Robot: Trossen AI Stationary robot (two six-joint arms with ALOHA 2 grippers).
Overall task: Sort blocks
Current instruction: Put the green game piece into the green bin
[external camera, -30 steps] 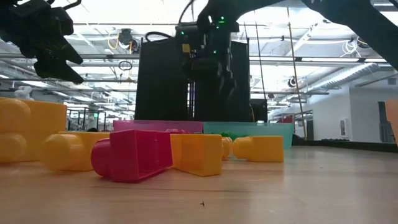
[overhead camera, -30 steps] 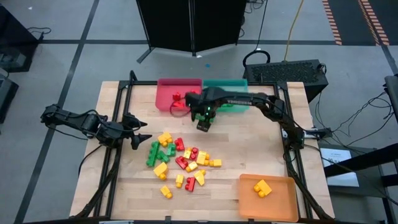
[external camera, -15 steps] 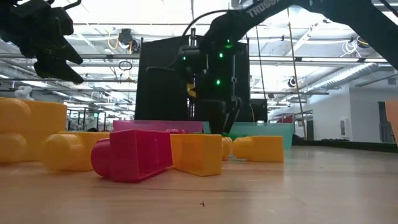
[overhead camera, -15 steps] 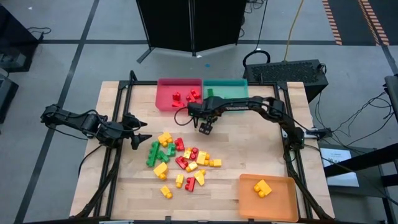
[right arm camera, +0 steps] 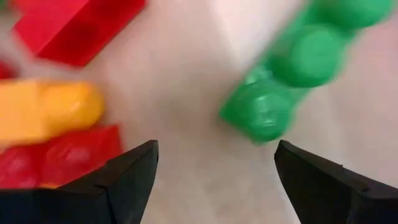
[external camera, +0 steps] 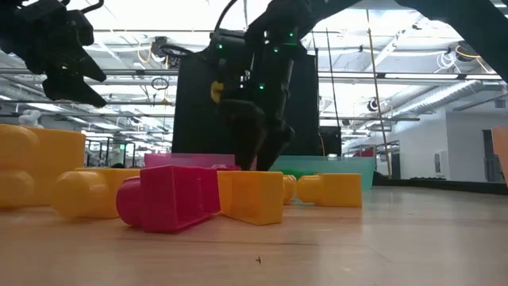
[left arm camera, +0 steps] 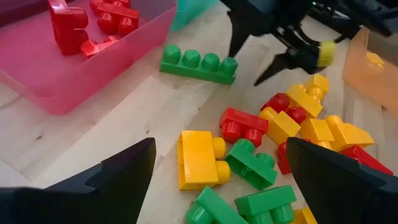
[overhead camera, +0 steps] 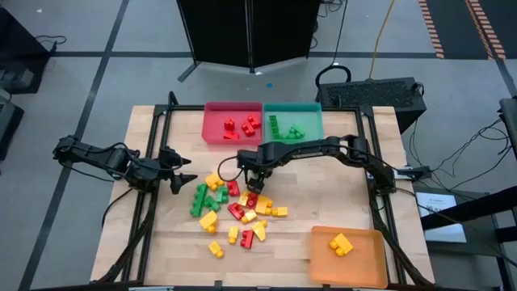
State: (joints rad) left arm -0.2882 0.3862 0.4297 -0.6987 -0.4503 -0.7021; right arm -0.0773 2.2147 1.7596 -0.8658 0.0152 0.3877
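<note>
so the blocks [overhead camera: 234, 206] are mostly still piled mid-table, and the right gripper [overhead camera: 252, 179] hangs wide open and empty just over the pile's far edge, looks like it's picking a target and needs to drop and pinch one, left gripper [overhead camera: 179, 179] parked open at the side

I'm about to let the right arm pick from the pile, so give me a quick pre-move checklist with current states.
1. right gripper open and empty, over the pile: ok.
2. Target chosen: cannot tell; a long green block and red blocks both lie below the fingers.
3. left gripper parked at the table's left side, away from the pile: ok.
4. red tray and teal tray reachable, unobstructed: ok.
5. orange tray has room: ok.
</note>
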